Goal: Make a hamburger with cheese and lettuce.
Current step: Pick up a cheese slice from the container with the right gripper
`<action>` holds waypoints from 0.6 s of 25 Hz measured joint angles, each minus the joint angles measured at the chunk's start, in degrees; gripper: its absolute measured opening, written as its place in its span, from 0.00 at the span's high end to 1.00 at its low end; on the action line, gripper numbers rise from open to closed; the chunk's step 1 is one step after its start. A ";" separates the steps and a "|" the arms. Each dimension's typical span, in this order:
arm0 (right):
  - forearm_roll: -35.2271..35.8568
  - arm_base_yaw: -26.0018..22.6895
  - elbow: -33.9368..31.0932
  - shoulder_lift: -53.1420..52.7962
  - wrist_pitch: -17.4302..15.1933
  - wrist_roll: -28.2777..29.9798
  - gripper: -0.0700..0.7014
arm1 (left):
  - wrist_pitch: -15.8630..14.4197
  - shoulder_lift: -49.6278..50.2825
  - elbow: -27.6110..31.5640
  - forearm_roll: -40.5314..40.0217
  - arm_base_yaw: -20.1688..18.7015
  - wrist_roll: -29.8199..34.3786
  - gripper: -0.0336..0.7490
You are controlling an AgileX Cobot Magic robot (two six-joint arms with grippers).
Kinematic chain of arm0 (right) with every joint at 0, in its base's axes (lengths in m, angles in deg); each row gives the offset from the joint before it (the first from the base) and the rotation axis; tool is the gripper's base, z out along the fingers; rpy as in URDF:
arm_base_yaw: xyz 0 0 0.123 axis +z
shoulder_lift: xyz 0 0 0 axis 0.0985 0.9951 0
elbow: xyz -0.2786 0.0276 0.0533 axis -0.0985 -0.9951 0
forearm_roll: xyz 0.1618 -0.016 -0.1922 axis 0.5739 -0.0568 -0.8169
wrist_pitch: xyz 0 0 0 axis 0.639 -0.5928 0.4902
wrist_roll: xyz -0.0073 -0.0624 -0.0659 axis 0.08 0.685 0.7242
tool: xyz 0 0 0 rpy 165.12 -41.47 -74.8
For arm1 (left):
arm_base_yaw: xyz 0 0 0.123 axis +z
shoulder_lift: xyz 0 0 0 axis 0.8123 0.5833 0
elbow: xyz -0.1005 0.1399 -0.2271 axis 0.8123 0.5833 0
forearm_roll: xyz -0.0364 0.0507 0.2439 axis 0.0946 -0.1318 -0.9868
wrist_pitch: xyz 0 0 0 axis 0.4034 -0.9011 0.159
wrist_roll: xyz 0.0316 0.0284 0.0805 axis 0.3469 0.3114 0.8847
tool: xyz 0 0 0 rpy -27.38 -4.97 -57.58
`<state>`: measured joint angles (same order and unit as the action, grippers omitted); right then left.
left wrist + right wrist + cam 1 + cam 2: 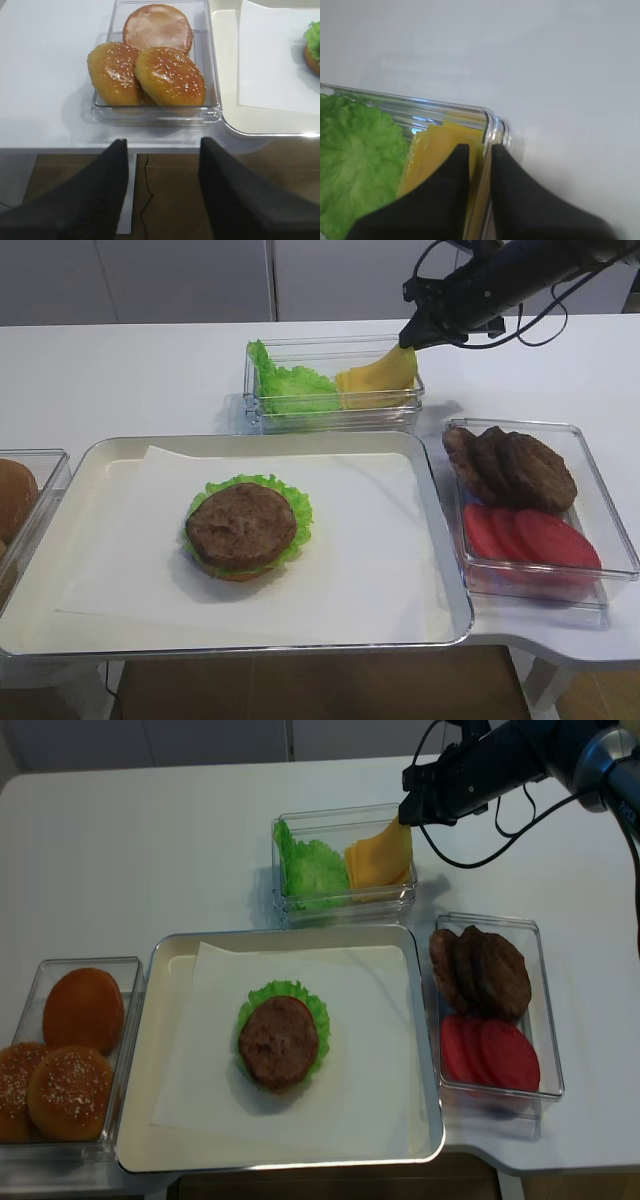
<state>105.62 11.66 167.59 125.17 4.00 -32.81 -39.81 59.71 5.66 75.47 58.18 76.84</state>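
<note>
**Cheese Pickup: Risk of Taking Extra Slices**

While the right claw (479, 152) pinches the cheese (385, 375) at the clear box (340, 900), neighbouring slices may cling and lift together. Its fingers stand nearly closed on the slice's upper edge. The hamburger (243, 527) waits on the tray, well in front of that box. The left claw (162, 150) hangs open, empty.

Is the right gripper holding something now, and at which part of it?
Yes. The right gripper pinches a cheese slice by its upper corner, lifting that end out of the container. The left gripper is open and holds nothing.
</note>
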 joint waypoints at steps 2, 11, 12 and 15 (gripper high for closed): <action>0.14 0.00 0.00 -0.09 -0.27 0.00 0.83 | 0.00 0.00 0.00 0.00 0.00 0.00 0.52; 0.14 0.00 0.00 -0.13 -0.42 0.00 0.89 | 0.00 0.00 0.00 0.00 0.00 0.00 0.52; 0.14 0.00 0.00 -0.13 -0.42 0.00 0.89 | 0.00 0.00 0.00 0.00 0.00 0.00 0.52; 0.14 0.00 0.00 -0.13 -0.42 0.00 0.89 | 0.00 0.00 0.00 0.00 0.00 0.00 0.52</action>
<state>105.76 11.66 167.59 125.04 3.59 -32.81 -39.81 59.71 5.66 75.47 58.18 76.84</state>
